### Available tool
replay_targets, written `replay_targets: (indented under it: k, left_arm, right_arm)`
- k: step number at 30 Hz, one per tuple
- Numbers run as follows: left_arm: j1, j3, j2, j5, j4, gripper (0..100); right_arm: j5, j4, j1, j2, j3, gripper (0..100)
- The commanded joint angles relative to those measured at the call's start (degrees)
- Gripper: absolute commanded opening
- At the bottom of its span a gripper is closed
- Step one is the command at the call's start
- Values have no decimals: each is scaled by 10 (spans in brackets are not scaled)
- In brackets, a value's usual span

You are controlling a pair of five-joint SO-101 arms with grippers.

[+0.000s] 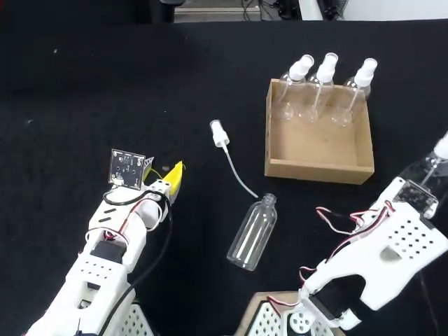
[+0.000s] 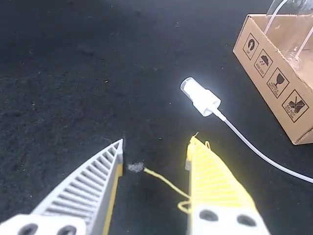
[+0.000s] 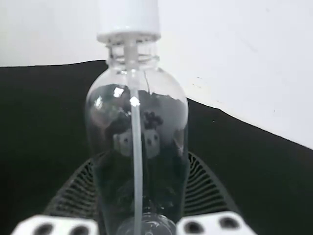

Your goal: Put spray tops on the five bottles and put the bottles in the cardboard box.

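Note:
A cardboard box (image 1: 318,169) at the back right holds three clear bottles (image 1: 311,98) with white spray tops. A clear bottle without a top (image 1: 253,232) lies on its side on the black table. Beside its neck a loose white spray top (image 1: 220,133) lies with its long tube trailing toward the bottle; the spray top (image 2: 200,97) and the box (image 2: 276,74) also show in the left wrist view. My left gripper (image 1: 172,179) (image 2: 155,152) is open just short of that top. My right gripper (image 3: 139,191) is shut on a capped clear bottle (image 3: 137,142) (image 1: 432,166) at the right edge.
The black cloth (image 1: 84,84) covers the table, with bare room at the left and back. A white wall (image 3: 244,54) stands behind the held bottle. The arm bases (image 1: 280,315) sit at the front edge.

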Motion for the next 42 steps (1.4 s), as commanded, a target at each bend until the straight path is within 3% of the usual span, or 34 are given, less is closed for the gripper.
replay_targets:
  k: [1, 17, 23, 30, 42]
  left_arm:
    - [6, -11, 1, -5, -14, 205]
    - [6, -11, 1, -5, -14, 205]
    - [5, -11, 0, -5, -14, 205]
    - [5, -11, 0, -5, -14, 205]
    - [5, -12, 0, -5, -14, 205]
  right_arm:
    - [-23, -15, 26, -7, -22, 11]
    - [-22, -11, 61, -1, -36, 11]
    - [-22, -16, 76, 66, -80, 11]
    - [-18, -137, 77, 150, -113, 15]
    - [-18, -116, 76, 156, -113, 16]
